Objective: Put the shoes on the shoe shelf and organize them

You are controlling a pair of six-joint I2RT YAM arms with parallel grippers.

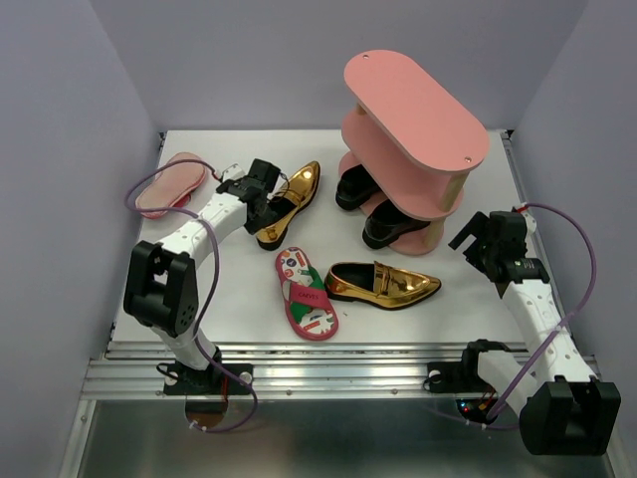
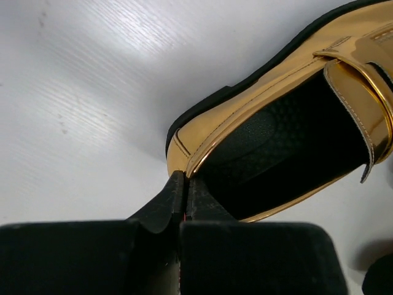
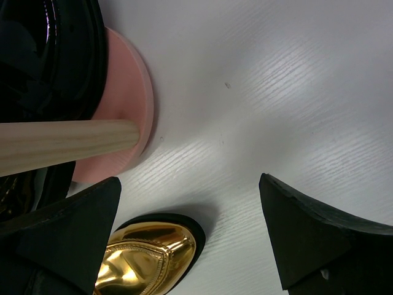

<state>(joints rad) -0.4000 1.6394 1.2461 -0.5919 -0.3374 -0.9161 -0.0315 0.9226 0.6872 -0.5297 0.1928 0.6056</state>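
Pinching the back rim of a shiny metallic gold loafer [image 2: 245,92], the left tool [image 2: 183,184] has its two black fingers pressed together on the heel wall, apparently one inside the shoe and one outside. The heel is already lifting off the white bench [image 2: 80,92]. That is a thin, glossy edge by which to carry a long shoe, so I judge the main risk to be the toe sagging or the heel slipping free in a lift. The toe could then knock a pale wooden post [image 3: 61,144] of the salmon-pink three-tier oval shelf [image 1: 413,115]. The right tool [image 1: 478,231] hangs beside the shelf's near end, fingers wide apart, holding nothing. Two glossy black loafers [image 1: 390,225] already sit on the bottom board. The second gold loafer [image 1: 383,282] and a printed pink flip-flop [image 1: 306,294] lie in front of the shelf, and the other flip-flop [image 1: 171,185] is at far left, sole up.
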